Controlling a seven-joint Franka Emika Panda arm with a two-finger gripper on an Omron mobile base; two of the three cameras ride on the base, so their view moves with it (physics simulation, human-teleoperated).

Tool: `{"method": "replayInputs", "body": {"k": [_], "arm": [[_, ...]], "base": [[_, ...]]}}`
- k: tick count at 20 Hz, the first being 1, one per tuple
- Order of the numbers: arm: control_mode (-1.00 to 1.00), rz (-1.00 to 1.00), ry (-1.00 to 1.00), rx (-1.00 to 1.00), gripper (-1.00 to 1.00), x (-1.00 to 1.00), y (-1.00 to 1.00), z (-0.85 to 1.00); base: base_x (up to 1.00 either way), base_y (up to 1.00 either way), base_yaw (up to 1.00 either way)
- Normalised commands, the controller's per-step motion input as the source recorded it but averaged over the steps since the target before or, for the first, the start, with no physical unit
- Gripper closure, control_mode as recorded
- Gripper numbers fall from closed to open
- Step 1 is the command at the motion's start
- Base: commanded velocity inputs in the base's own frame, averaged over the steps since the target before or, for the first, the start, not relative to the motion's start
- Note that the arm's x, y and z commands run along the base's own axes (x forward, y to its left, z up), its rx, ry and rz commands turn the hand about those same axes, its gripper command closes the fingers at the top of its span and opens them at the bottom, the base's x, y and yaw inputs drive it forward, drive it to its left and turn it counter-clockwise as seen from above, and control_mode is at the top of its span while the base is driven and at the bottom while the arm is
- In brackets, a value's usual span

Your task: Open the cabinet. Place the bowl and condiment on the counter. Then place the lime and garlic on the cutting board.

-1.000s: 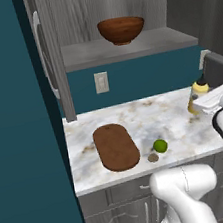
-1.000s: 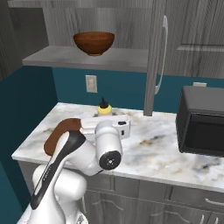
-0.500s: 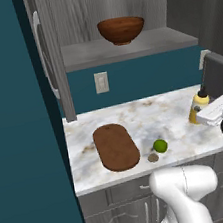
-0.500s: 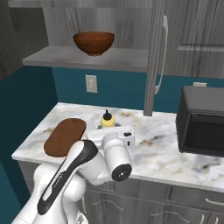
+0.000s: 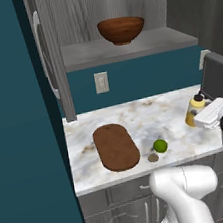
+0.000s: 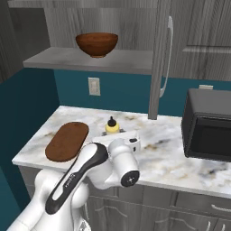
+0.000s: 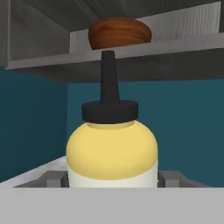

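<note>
The gripper [image 7: 112,179] stands spread wide with the condiment bottle [image 7: 112,151] between its two fingers [image 7: 54,178]. In the hand view the grey fingertips flank the bottle's pale lower body on either side, close against it, holding the bottle. The bottle stands upright, its black pointed cap rising straight toward the shelf above.

In the left base view the condiment bottle [image 5: 195,111] is held just above the marble bench [image 5: 133,111] near its right end, just in front of the dark microwave [image 5: 219,78], and the white hand reaches up to it from the front edge side. In the right base view the condiment bottle [image 6: 112,126] shows just behind the hand, toward the middle of the bench [image 6: 171,149], with the microwave [image 6: 208,124] well apart to its right.

The cabinet [image 5: 50,57] is open, its door swung out to the left with the slim silver handle on it. The wooden bowl [image 5: 121,29] rests upright on the grey shelf inside; in the right base view the bowl [image 6: 96,44] sits near the middle of the shelf, and in the hand view the bowl [image 7: 120,33] appears directly above the bottle's cap.

The oval cutting board [image 5: 115,146] lies flat on the left part of the bench, bare on top. The lime [image 5: 160,145] lies on the marble just right of the board near the front edge, with the garlic [image 5: 153,157] just beside it, slightly nearer the edge. Both are off the board.
</note>
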Motion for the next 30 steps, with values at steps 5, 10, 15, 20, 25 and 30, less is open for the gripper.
{"method": "replayInputs", "body": {"k": [5,10,15,20,25,30], "arm": [[-1.00,0.06,0.00,0.00,1.00,0.18,-0.10,-0.12],[-1.00,0.06,0.00,0.00,1.00,0.17,-0.10,-0.21],[-1.00,0.06,0.00,0.00,1.00,0.14,-0.07,-0.26],[-1.00,0.05,0.00,0.00,1.00,0.13,-0.05,-0.22],[-1.00,0.05,0.00,0.00,1.00,0.12,-0.04,-0.22],[-1.00,0.05,0.00,0.00,1.00,0.11,-0.03,-0.21]], "base": [[0.00,0.00,0.00],[0.00,0.00,0.00],[0.00,0.00,0.00],[0.00,0.00,0.00],[0.00,0.00,0.00],[0.00,0.00,0.00]]}}
